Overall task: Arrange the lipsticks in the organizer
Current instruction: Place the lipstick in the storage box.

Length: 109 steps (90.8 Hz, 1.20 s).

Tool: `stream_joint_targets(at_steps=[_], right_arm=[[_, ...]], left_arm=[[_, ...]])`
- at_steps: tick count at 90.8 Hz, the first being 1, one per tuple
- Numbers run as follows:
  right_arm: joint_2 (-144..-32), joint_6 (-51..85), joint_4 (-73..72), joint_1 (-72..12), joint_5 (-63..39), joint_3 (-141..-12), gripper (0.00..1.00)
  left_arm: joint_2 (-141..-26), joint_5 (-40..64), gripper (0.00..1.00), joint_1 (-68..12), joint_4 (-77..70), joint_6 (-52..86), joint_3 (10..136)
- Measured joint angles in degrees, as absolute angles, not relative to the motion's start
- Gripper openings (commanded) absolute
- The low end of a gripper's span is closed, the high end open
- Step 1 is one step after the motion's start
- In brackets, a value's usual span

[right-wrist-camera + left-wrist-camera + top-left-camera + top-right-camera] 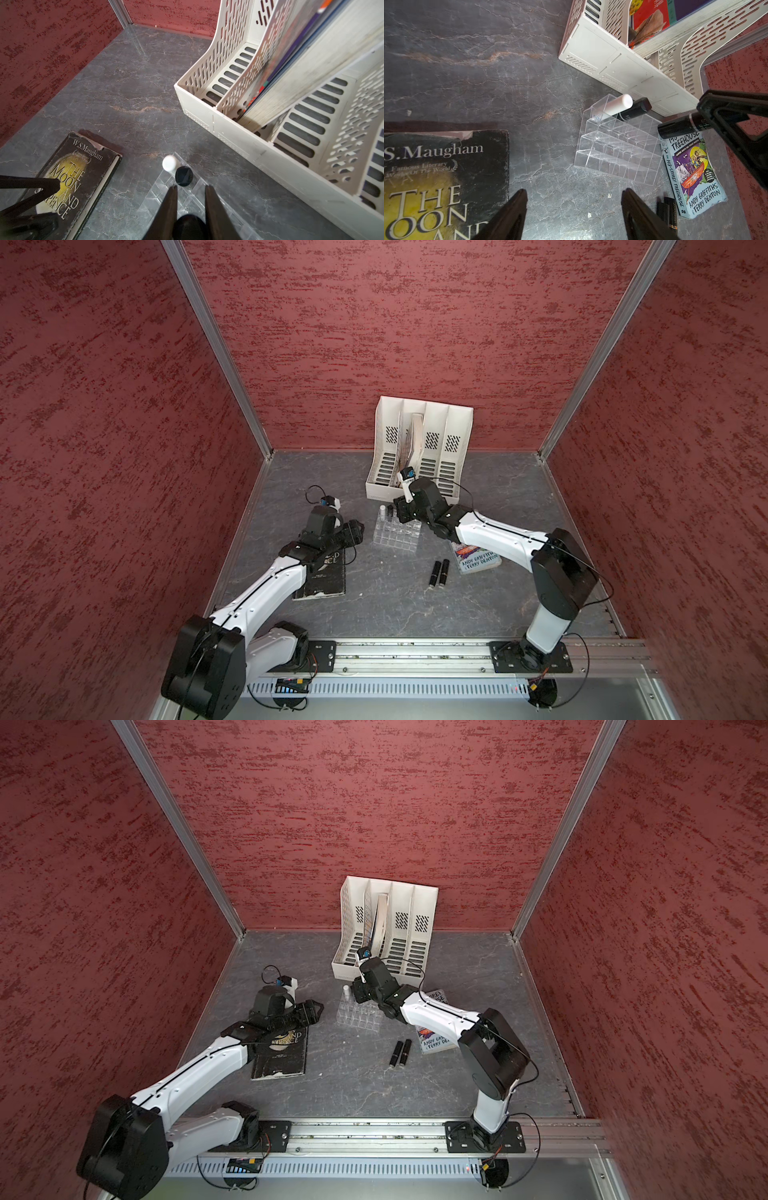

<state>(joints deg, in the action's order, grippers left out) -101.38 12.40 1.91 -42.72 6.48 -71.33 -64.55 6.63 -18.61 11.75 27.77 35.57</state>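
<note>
A black lipstick is grasped in the right claw, whose jaws are clenched on its upper part. Its free end is seen above the organizer, not yet in a cell. Whether it is held plumb cannot be told.

Just beyond this claw's fingertips, a white lipstick and a second black lipstick are seated upright in adjacent cells of the organizer's back row. The remaining cells beneath the claw are seen to be vacant.

The insertion of a third tube is judged to be the step in hand, so the task is taken to be roughly half done. The next move calls for the held tube to be centred over an empty cell, probably the one next to the seated black tube. It should then be lowered straight, and the grip loosened only once the tube is borne by the cell walls. Since the organizer is light and clear, a skewed descent could shift it.

Two more black lipsticks are left lying side by side on the table, well behind the right claw and towards its base.

The left claw is released and empty, with its jaws spread wide over bare table. The organizer lies ahead of it and a dark book lies beside it. A white file rack is set just beyond the right claw.
</note>
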Motion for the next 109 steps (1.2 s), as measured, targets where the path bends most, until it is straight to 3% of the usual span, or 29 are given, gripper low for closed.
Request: stream_joint_targets(at_steps=[66, 109], right_arm=[[-108.57, 10.41, -7.99, -42.94, 8.03, -70.72, 0.05], [-109.23, 9.69, -12.45, -42.94, 9.10, -67.77, 0.05]], left_arm=[[-69.17, 9.08, 0.74, -17.47, 9.43, 28.86, 34.50], [-73.21, 10.28, 0.74, -22.85, 6.31, 29.30, 35.20]])
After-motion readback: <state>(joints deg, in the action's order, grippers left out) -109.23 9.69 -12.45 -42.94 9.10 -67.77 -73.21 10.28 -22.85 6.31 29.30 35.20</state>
